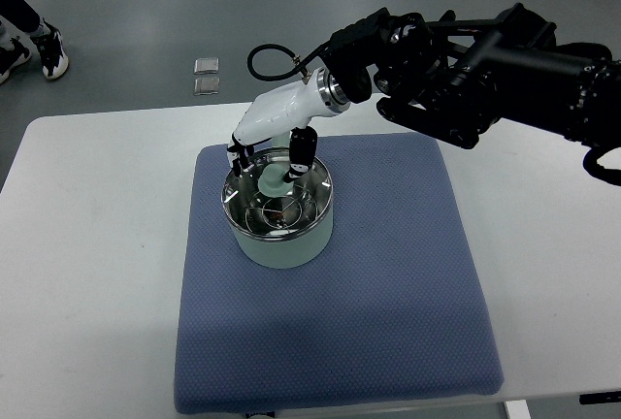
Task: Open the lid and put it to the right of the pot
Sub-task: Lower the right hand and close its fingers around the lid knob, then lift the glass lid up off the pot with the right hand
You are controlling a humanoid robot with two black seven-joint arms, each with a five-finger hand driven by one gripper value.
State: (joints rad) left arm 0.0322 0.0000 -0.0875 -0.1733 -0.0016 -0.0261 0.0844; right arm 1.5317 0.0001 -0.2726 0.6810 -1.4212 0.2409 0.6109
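The right hand (277, 147) reaches over the pot (279, 213) near the blue mat's (388, 322) far left corner, fingers (301, 152) closing around the knob (275, 182) of the glass lid (281, 204), which sits on the pot, apparently readying a lift.

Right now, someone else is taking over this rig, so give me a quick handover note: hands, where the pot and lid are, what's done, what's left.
Right hand: reaching in from the right, fingers down over the lid, around its pale knob; whether the grip has closed, I cannot tell.
Left hand: not in view.
Pot: upright on the blue mat, toward its far left, on the white table.
Done: hand brought onto the knob.
Left: lift the lid and set it down right of the pot, where bare mat shows.
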